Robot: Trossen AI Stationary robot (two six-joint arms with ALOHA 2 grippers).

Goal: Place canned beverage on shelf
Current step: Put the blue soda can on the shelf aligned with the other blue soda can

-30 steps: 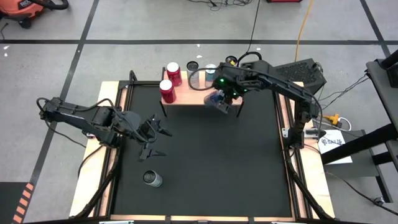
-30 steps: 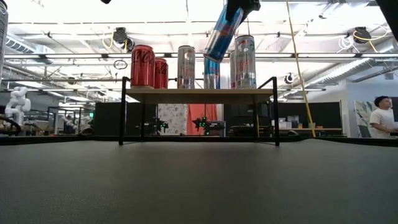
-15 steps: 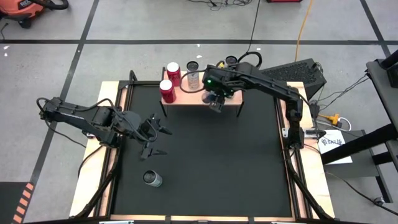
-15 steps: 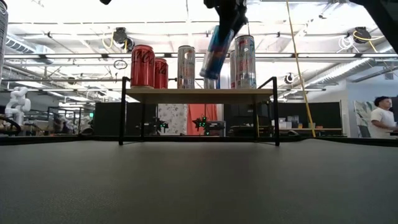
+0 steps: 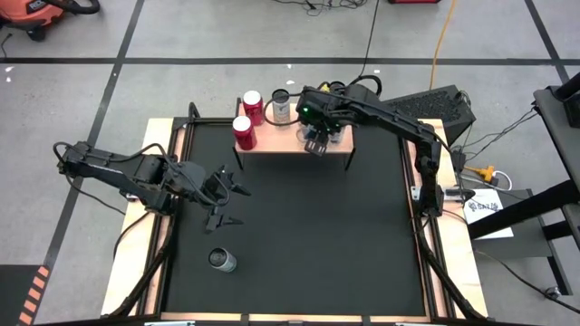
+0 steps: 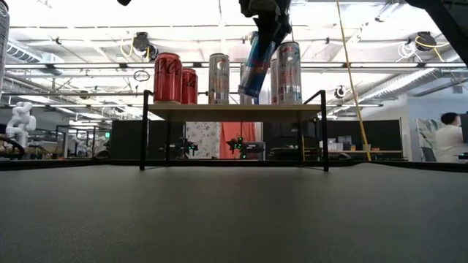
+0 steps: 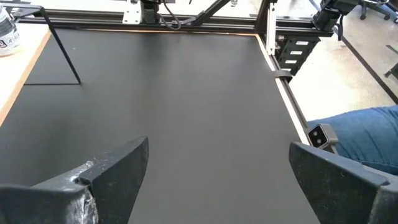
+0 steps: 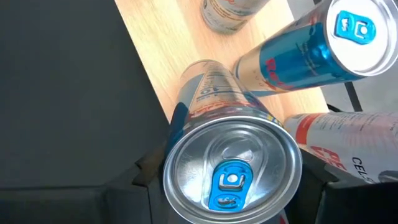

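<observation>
Nearest to the front of the table, one silver can point(image 5: 221, 261) stands alone on the black mat point(image 5: 308, 235), not yet handled. A little farther in, the left gripper point(image 5: 227, 201) waits high over the mat with its fingers spread wide and nothing between them.

At the far edge is the shelf point(image 5: 290, 139), and there the right gripper point(image 5: 315, 144) is clamped on the blue can point(image 6: 255, 66), holding it near the top. In the low view this can is tilted, its bottom just above the wooden top and not resting. It hangs between the tall silver can point(image 6: 219, 77) and the white can point(image 6: 287, 71), and another blue can point(image 8: 323, 53) stands close behind it. The two red cans point(image 6: 167, 77) are further to the side, close together.

To do this step well, I think the wrist should first bring the can upright, then go down slowly until the whole bottom sits flat on the wood. The gap is narrow, so a tilted descent could push a neighbour. The fingers should open only after the can stands by itself, and then leave straight upward
</observation>
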